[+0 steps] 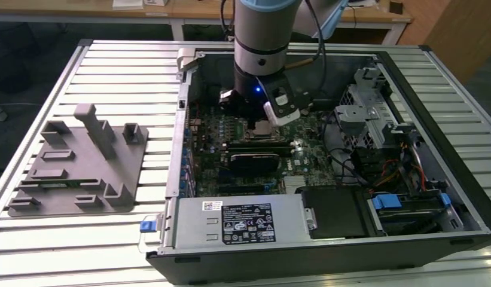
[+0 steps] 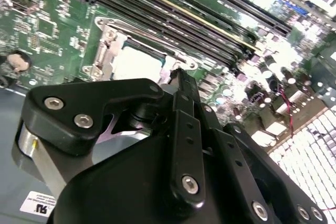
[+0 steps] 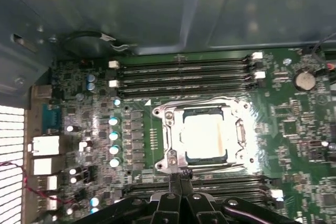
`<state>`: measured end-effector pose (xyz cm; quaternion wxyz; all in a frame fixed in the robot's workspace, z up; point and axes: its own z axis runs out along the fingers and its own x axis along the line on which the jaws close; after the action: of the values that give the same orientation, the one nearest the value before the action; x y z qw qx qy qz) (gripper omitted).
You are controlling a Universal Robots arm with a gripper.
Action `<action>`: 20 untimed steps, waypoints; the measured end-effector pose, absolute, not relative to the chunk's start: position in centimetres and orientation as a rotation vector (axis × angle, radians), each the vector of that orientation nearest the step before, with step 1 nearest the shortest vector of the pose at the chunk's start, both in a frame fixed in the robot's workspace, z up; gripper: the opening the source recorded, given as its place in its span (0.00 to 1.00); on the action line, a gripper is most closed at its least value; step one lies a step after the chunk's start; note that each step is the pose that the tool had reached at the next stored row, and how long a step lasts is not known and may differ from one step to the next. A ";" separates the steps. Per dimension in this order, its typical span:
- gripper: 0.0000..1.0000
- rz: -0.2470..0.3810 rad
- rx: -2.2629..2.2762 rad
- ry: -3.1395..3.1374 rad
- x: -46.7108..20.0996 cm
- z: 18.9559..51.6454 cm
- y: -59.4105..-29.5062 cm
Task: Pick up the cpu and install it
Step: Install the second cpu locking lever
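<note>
flat shiny square cpu [image 3: 206, 136] apparently seated in metal-framed socket [image 3: 169, 139]; black tool [image 3: 179, 176] fingers pressed together, holding nothing.

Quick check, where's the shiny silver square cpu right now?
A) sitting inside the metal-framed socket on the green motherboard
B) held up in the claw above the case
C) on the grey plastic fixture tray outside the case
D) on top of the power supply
A: in the first wrist view the shiny silver square cpu lies flat within the metal-framed socket on the green motherboard, and the black claw sits at the socket's edge, carrying nothing.
</note>
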<state>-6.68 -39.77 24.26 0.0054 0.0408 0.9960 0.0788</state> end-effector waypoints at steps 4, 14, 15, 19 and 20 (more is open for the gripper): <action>0.11 0.251 0.130 3.106 -6.6 24.2 -39.8; 0.11 0.250 0.187 3.100 -5.8 24.0 -39.4; 0.11 0.250 0.188 3.100 -5.7 24.0 -39.3; 0.11 0.250 0.189 3.100 -5.5 23.9 -38.8; 0.11 0.250 0.189 3.100 -5.3 23.9 -38.6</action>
<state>-5.35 -38.65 23.88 0.0131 0.0606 0.9948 0.0803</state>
